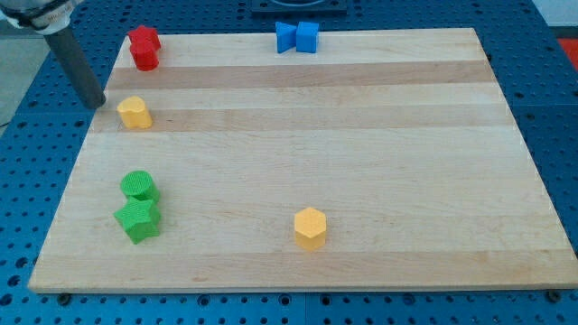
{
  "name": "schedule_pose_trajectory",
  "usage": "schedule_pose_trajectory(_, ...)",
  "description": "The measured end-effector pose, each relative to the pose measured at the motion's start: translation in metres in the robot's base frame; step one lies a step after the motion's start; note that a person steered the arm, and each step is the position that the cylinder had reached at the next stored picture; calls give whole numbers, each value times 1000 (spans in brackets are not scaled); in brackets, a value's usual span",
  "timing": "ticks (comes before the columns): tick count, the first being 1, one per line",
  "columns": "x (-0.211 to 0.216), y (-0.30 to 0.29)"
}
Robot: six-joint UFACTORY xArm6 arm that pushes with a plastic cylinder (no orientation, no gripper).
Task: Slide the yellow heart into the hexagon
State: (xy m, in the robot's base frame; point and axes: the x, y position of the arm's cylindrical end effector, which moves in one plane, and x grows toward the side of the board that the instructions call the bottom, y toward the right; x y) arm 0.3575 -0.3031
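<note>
Wooden bench [379, 135]: tip [94, 105] stands just left of yellow heart [135, 113]; yellow hexagon [310, 227] lies lower-right. No pincer fitted.

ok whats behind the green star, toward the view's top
A green cylinder sits right behind the green star, apparently touching. The star hides the cylinder's lower front, so contact can't be confirmed.

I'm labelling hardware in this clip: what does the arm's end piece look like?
A straight, plain dark grey rod, round in section, with no visible cables or markings. Its top joins a lighter fitting cut off by the view's top left corner. My tip sits just left of the yellow heart.
</note>
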Motion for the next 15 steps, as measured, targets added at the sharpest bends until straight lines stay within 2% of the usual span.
schedule_pose_trajectory(3,14,208)
schedule_pose_trajectory(4,-10,175)
schedule_pose_trajectory(5,-17,98)
schedule_pose_trajectory(6,15,37)
schedule_pose_trajectory(7,49,84)
schedule_pose_trajectory(8,63,182)
schedule_pose_trajectory(9,66,224)
schedule_pose_trajectory(11,50,112)
schedule_pose_trajectory(12,15,118)
schedule_pose_trajectory(13,18,174)
schedule_pose_trajectory(14,60,260)
schedule_pose_trajectory(15,74,281)
